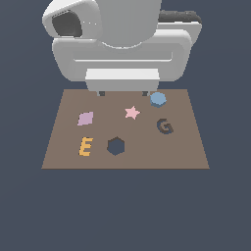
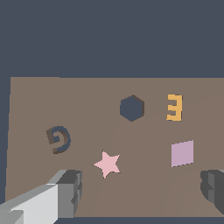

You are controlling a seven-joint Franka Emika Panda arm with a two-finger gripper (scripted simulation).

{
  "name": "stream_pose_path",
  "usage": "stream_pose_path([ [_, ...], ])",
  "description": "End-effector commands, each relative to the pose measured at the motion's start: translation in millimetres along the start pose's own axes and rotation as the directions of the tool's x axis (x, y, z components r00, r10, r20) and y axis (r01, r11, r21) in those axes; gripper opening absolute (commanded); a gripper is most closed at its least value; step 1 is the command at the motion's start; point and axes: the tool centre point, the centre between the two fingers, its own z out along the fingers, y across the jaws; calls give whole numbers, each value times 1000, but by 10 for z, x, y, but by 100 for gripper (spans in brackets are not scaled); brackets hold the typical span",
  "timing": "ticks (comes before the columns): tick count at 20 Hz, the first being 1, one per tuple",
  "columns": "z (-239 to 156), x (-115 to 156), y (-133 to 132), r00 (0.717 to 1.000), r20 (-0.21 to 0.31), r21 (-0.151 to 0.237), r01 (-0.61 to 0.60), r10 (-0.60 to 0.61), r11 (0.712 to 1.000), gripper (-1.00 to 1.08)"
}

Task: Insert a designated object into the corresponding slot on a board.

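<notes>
Exterior view: a flat brown board [image 1: 125, 130] lies on a dark blue-grey ground, with the large white body of the robot arm [image 1: 120, 41] looming over its far edge. Taking the board's centre as the hub of a clock, a light-blue block [image 1: 158, 99] sits at about one o'clock, near the far edge; it rests on the board and nothing grips it. A pink star [image 1: 132, 112] lies near twelve, a lilac diamond [image 1: 86, 118] near ten, an orange E [image 1: 85, 146] near eight, a dark G cut-out [image 1: 165, 126] near three, and the dark hexagon slot [image 1: 115, 146] near six to seven, well apart from the block. The gripper [image 1: 123, 92] hangs low over the far edge, its two dark fingertips spread wide, with the block just beside one of them and outside the gap. To do this step well, I judge the arm should shift sideways until the block is centred between the fingers, then descend straight and close squarely on its flat sides. Wrist view: the camera looks down along the board; one grey finger [image 2: 65, 192] shows at about seven o'clock of the picture and the other at about four, far apart with nothing between them. The block is not visible here; the slot [image 2: 131, 107] lies ahead, open.
</notes>
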Motion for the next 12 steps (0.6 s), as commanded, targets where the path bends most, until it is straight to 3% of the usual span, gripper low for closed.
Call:
stream_pose_path([
  [1, 0, 0, 0, 1000, 0, 0, 0, 0, 1000, 100],
  [12, 145, -33, -172, 993, 4, 4, 115, -115, 993, 100],
])
